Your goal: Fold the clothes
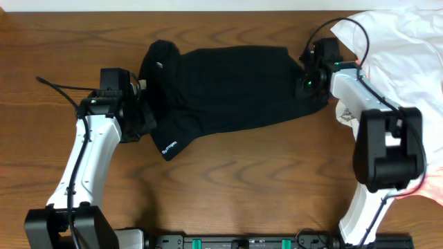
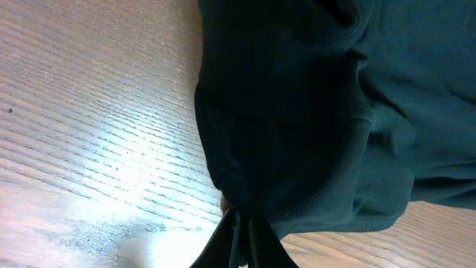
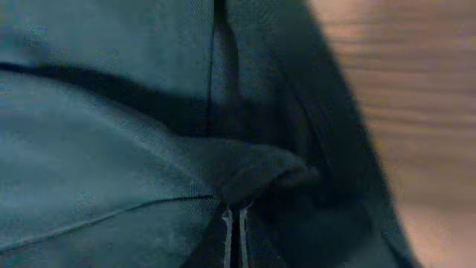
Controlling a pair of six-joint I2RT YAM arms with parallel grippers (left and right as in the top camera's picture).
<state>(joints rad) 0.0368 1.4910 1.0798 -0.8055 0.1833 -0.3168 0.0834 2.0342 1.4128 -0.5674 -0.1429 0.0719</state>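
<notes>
Left gripper [image 2: 239, 237] was pinched shut on the left edge of the black garment [image 1: 228, 86], and I saw the right gripper [image 3: 233, 223] clamped on a fold at its right edge. It lay spread across the wooden table [image 1: 228, 180] between the arms, white logo [image 1: 169, 145] at its front-left corner. White clothing [image 1: 408, 41] was heaped far right.

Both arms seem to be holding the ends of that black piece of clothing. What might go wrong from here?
1. The left gripper and the right gripper each pinch only a small fold of the black garment, so an edge may slip out when lifted.
2. The white garment lies close to the right gripper and could get dragged along.
3. The black garment's left end is bunched, so the fold may turn out uneven.
</notes>
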